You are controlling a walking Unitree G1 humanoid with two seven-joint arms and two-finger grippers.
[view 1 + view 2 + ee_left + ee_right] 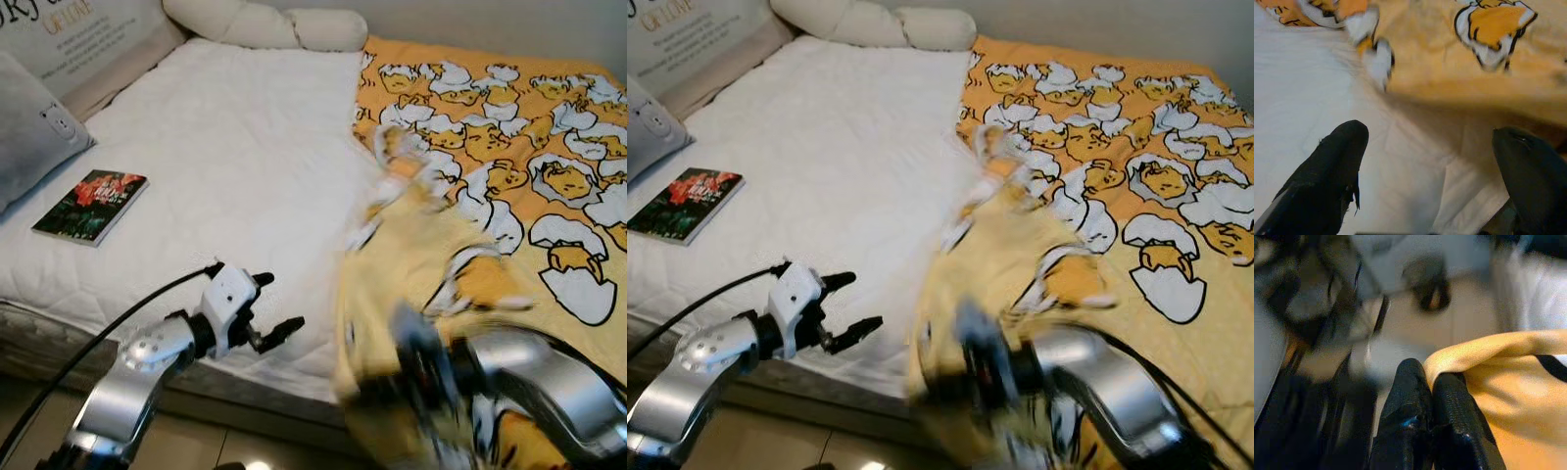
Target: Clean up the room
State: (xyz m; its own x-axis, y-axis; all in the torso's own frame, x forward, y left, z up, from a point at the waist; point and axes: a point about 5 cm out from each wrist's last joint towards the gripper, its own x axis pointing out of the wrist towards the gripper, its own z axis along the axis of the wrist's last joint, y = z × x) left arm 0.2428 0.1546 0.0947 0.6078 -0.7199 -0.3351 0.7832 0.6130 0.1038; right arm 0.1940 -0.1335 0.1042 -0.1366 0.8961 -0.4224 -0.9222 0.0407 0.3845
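**Bed, blanket and gripper positions**

The bed (pixel 225 166) carries a white quilted mattress cover across its left and middle portions. No container is in view; all items lie directly on the bed surface.

The yellow blanket (pixel 500 166) (printed with cartoon egg-yolk figures in cracked shells) covers the right portion of the bed. Its near left corner is lifted and bunched toward the bed's front edge, where the print is blurred.

A long cream bolster pillow (pixel 265 24) lies across the head of the bed, touching the blanket's far edge. A grey cushion (pixel 29 132) leans at the far left, beside a printed cushion with lettering (pixel 83 39).

The book (pixel 90 206) (dark cover with red flowers) lies flat on the white cover near the left edge, just beside the grey cushion and well apart from the blanket.

The right gripper (pixel 1431 396) is at the front edge of the bed, blurred in the head views. In the right wrist view its two fingers are pressed together with a folded edge of the yellow blanket pinched between them.

The left gripper (pixel 266 308) hovers over the front edge of the white cover, just left of the lifted blanket corner. Its fingers are spread apart and hold nothing.
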